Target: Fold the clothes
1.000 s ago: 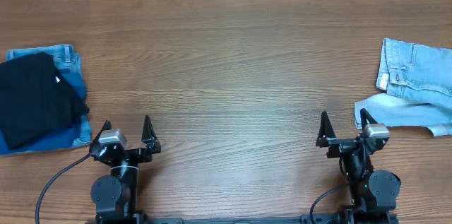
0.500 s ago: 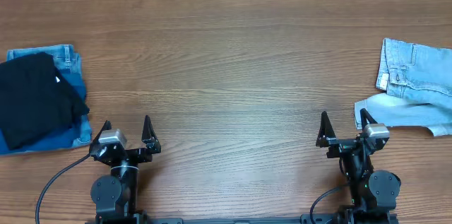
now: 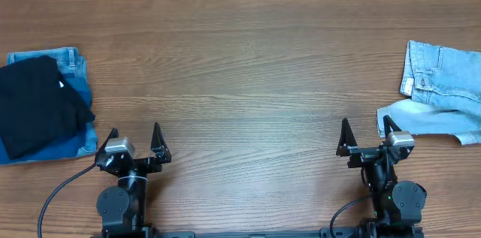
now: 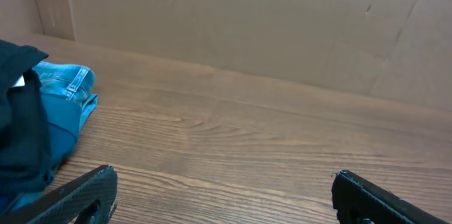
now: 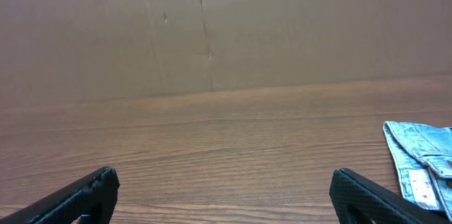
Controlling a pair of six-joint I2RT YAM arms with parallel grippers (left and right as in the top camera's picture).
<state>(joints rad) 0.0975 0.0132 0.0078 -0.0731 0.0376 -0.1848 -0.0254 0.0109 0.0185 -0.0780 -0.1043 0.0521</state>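
Observation:
The pale light-blue denim shorts (image 3: 445,91) lie crumpled at the table's right edge, partly cut off by the overhead view; their corner shows at the right of the right wrist view (image 5: 424,164). My right gripper (image 3: 367,134) is open and empty near the front edge, just left of the shorts and apart from them; its fingers frame bare wood in the right wrist view (image 5: 224,185). My left gripper (image 3: 134,139) is open and empty at the front left; in the left wrist view (image 4: 224,185) nothing lies between its fingers.
A black garment (image 3: 36,104) lies on folded darker blue jeans (image 3: 75,80) at the table's left edge, also in the left wrist view (image 4: 21,132). A brown cardboard wall (image 5: 212,26) stands behind the wooden table (image 3: 248,65).

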